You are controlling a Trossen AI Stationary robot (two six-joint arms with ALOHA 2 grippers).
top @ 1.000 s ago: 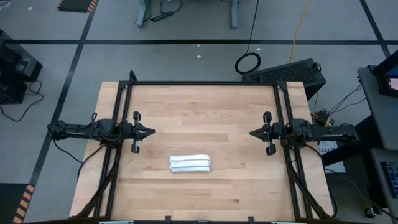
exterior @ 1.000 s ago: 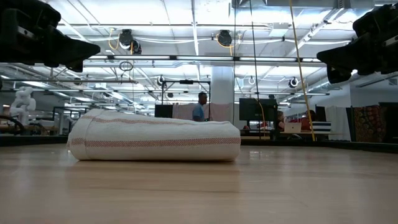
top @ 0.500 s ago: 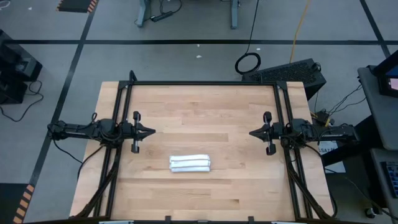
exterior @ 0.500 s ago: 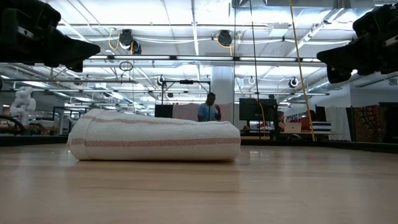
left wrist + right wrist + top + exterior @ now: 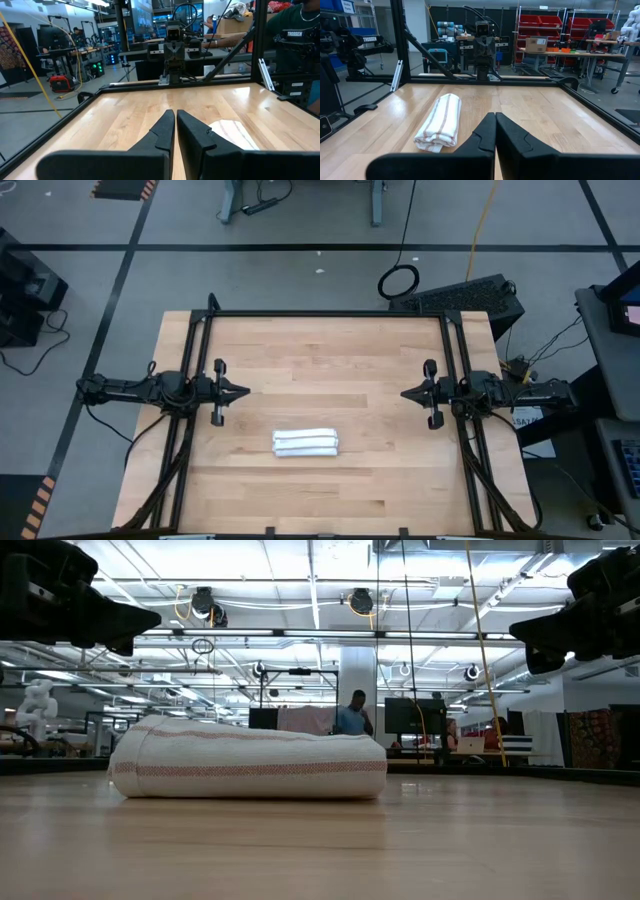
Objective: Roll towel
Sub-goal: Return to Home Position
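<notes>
From above, I read the towel as a finished roll. It is a short, tight white bundle lying crosswise on the wooden table, toward 6 o'clock from the table's middle, and its thin stripes run along its length. It sits free, with nothing touching it.

My left gripper is parked at the 9 o'clock edge and my right gripper at the 3 o'clock edge. They point inward at each other, well apart from the roll. The table-level camera shows both raised off the wood.

Each wrist camera shows its own jaws pressed together tip to tip with nothing between them, which makes sense for a rest pose with nothing to grasp. I judge this as the tucked-away stance, with the arms held clear so the roll isn't nudged open.

The roll looks slightly flattened rather than round, so I'd expect it to stay put. A person stands far off in the room behind the table.
</notes>
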